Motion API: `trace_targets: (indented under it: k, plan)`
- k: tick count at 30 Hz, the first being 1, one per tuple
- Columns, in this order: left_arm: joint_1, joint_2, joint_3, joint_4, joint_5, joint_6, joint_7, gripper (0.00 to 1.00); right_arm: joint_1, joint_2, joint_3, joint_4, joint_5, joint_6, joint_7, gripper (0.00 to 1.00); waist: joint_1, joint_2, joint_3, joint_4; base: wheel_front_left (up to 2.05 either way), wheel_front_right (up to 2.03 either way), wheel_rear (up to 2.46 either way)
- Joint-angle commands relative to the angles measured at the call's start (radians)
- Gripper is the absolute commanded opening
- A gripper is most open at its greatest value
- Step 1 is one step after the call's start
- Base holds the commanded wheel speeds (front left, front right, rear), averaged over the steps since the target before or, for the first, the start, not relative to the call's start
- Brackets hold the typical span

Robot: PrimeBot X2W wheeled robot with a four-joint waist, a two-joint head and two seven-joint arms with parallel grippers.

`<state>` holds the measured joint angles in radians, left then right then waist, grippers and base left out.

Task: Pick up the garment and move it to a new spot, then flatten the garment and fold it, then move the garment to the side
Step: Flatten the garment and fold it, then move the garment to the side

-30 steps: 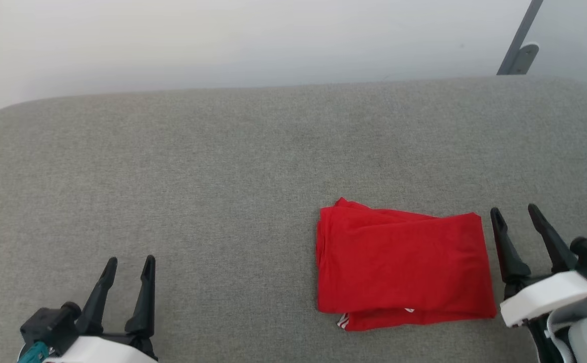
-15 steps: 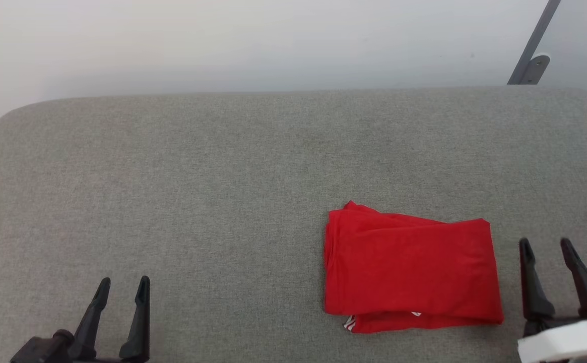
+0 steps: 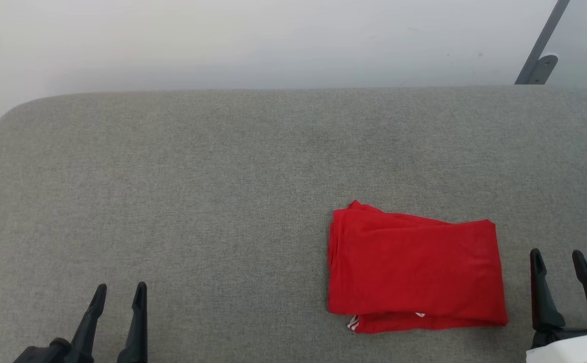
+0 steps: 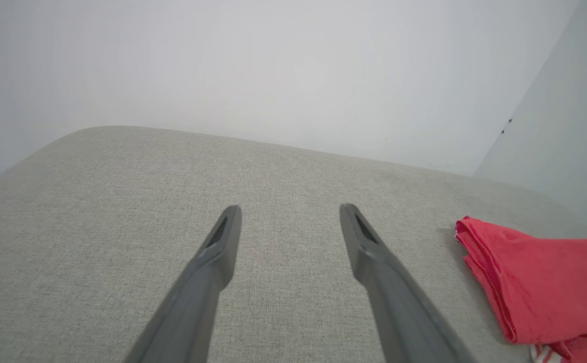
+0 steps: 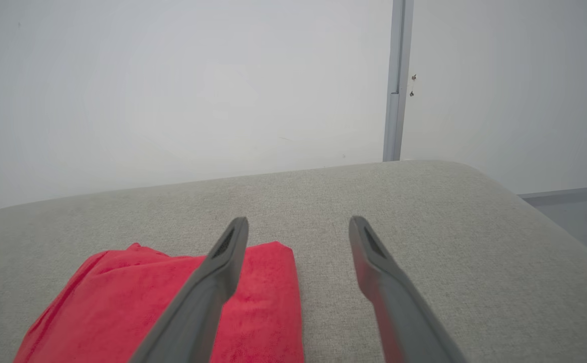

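**Position of garment.** The garment [image 3: 416, 275] lies folded into a flat rectangle on the grey cushion [image 3: 222, 166], in the lower right of the head view. Its long axis runs left to right across that frame. A strip of striped trim [image 3: 354, 323] shows under its lower left corner.

**Governing relation.** The right claw [image 3: 556, 252] stands just beside the garment's right short edge, apart from it, at the lower right corner of the frame. The garment lies to the left of this claw. In the right wrist view the claw's left finger overlaps the red cloth in the picture, but contact cannot be confirmed there; the head view shows a gap of bare cushion between them. The left claw [image 3: 121, 285] is at the lower left, well apart from the garment. The right arm is therefore the nearer one.

**Claw state.**
- Right claw: fingers spread, nothing between them, nothing held.
- Left claw: fingers spread equally wide, nothing held, bare cushion beneath.

**Assessment.** The fold appears complete. Any remaining shift to the side would likely fall to the right claw, entering at the near short edge.
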<state>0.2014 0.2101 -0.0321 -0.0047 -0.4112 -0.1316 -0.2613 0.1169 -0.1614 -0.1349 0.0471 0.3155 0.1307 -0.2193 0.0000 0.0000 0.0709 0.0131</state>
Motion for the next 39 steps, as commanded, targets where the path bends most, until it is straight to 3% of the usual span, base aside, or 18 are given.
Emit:
trace_targets:
  k: [1, 5, 10, 16, 22, 27, 31, 32, 34, 35, 39]
  plan:
    - [-0.01, -0.001, 0.0, -0.003, 0.003, 0.002, -0.005, 1.0, -0.006, -0.002, 0.001, -0.004, -0.009, 0.0, 0.005, 1.0, 0.0, 0.0, 0.001, -0.001, 0.0, 0.0, 0.0]
    - [-0.016, -0.001, -0.007, -0.002, 0.003, 0.002, -0.005, 1.0, -0.023, -0.012, 0.004, -0.006, -0.012, 0.0, 0.024, 1.0, 0.0, 0.0, 0.009, 0.004, 0.0, 0.0, 0.0]
    - [-0.042, -0.006, -0.013, 0.003, -0.008, 0.002, -0.005, 1.0, -0.087, -0.048, 0.02, 0.026, -0.027, 0.0, 0.144, 1.0, 0.0, 0.0, 0.041, 0.003, 0.0, 0.0, 0.0]
    - [-0.1, 0.002, -0.054, 0.02, -0.015, 0.002, -0.005, 1.0, -0.181, -0.175, 0.12, 0.07, -0.012, 0.0, 0.419, 1.0, 0.0, 0.0, 0.105, 0.017, 0.0, 0.0, 0.0]
    - [-0.168, 0.006, -0.078, 0.034, -0.025, 0.002, -0.005, 1.0, -0.233, -0.253, 0.181, 0.077, 0.055, 0.0, 0.706, 1.0, 0.0, 0.0, 0.18, 0.033, 0.0, 0.0, 0.0]
    - [-0.221, 0.019, -0.107, 0.043, -0.036, 0.002, -0.005, 1.0, -0.248, -0.255, 0.216, 0.091, 0.111, 0.0, 0.838, 1.0, 0.0, 0.0, 0.234, 0.054, 0.0, 0.0, 0.0]
    - [-0.242, 0.028, -0.12, 0.053, -0.039, 0.002, -0.005, 1.0, -0.251, -0.24, 0.227, 0.1, 0.131, 0.0, 0.848, 1.0, 0.0, 0.0, 0.244, 0.06, 0.0, 0.0, 0.0]
    - [-0.248, 0.03, -0.124, 0.057, -0.038, 0.002, -0.005, 1.0, -0.251, -0.235, 0.23, 0.107, 0.133, 0.0, 0.852, 0.78, 0.0, 0.0, 0.245, 0.06, 0.0, 0.0, 0.0]
    - [-0.262, 0.037, -0.134, 0.063, -0.033, 0.002, -0.005, 1.0, -0.251, -0.225, 0.231, 0.117, 0.138, 0.0, 0.848, 0.14, 0.0, 0.0, 0.246, 0.058, 0.0, 0.0, 0.0]
    - [-0.269, 0.043, -0.139, 0.067, -0.029, 0.002, -0.005, 1.0, -0.251, -0.22, 0.228, 0.122, 0.142, 0.0, 0.844, 0.0, 0.0, 0.0, 0.245, 0.056, 0.0, 0.0, 0.0]
    - [-0.288, 0.054, -0.14, 0.076, -0.019, 0.002, -0.005, 1.0, -0.268, -0.22, 0.201, 0.138, 0.148, -0.001, 0.806, 0.0, 0.0, 0.0, 0.229, 0.031, 0.0, 0.0, 0.0]
